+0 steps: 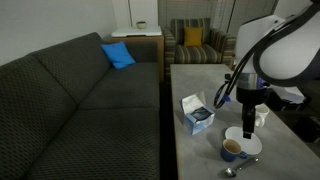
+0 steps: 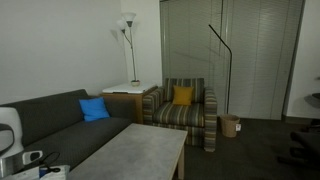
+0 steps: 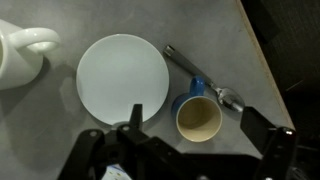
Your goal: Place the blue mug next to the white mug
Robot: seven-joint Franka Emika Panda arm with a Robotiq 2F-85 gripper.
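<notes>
Wrist view, looking down on the table (image 3: 260, 40). Gripper (image 3: 190, 140) spread wide and empty, poised over the blue mug (image 3: 200, 120). Mug upright between the open jaws, handle turned toward the spoon (image 3: 205, 80) touching or just behind it. White mug (image 3: 25, 55) well off toward the upper left of this view, white plate (image 3: 123, 78) lying between the two mugs. Probable carry: up, across the plate, down beside the white mug. Box (image 1: 196, 113) well apart, no obstacle.
</notes>
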